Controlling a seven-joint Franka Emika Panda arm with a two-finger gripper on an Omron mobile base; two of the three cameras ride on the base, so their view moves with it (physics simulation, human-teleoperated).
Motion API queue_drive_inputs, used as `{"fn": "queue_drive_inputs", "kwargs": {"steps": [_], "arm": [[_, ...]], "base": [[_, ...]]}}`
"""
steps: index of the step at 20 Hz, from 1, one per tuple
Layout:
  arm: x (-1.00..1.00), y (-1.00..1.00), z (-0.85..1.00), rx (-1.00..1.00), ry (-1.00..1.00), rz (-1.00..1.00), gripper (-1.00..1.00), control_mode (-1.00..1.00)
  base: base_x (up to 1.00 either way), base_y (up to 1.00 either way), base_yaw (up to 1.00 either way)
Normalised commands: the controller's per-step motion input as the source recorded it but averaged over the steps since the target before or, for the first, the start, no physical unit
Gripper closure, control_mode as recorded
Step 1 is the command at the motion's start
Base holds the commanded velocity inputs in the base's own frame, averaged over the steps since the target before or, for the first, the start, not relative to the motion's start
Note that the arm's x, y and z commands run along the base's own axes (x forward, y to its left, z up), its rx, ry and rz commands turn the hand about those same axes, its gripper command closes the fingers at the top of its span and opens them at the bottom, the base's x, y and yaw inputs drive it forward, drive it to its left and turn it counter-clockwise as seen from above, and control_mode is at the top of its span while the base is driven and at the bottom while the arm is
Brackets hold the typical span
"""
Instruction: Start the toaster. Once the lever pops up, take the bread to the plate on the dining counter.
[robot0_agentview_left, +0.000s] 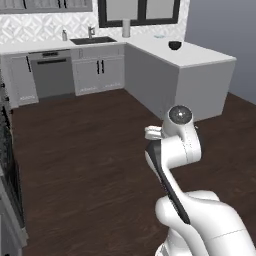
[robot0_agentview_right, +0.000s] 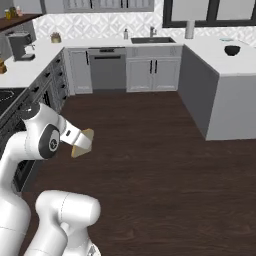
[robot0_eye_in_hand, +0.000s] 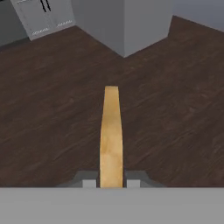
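The bread (robot0_eye_in_hand: 111, 131), a tan slice seen edge-on in the hand view, stands between my two fingertips (robot0_eye_in_hand: 89, 183) with my gripper (robot0_eye_in_hand: 111, 181) shut on it. From the right base view the slice (robot0_agentview_right: 83, 142) sticks out of the gripper (robot0_agentview_right: 75, 139) above the dark wood floor. A small light blue-green plate (robot0_agentview_left: 159, 36) (robot0_agentview_right: 226, 39) lies far ahead on the white dining counter (robot0_agentview_left: 200, 57) (robot0_agentview_right: 235, 62), near a black bowl. The toaster is out of view.
A black bowl (robot0_agentview_left: 174, 45) (robot0_agentview_right: 232, 50) sits on the same counter. Grey cabinets, a dishwasher (robot0_agentview_right: 106, 70) and a sink (robot0_agentview_left: 93, 40) line the back wall. A dark coffee machine (robot0_agentview_right: 20, 46) and a stove edge are at left. Wide wood floor (robot0_agentview_right: 150, 150) lies between.
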Motion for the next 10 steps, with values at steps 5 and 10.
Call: {"fn": "queue_drive_inputs", "kwargs": {"steps": [5,10], "arm": [[0.00,0.00,0.00,0.00,0.00,0.00,1.00,1.00],[0.00,0.00,0.00,0.00,0.00,0.00,1.00,1.00]], "base": [[0.98,-0.92,-0.33],[1.00,-0.99,-0.27]]}}
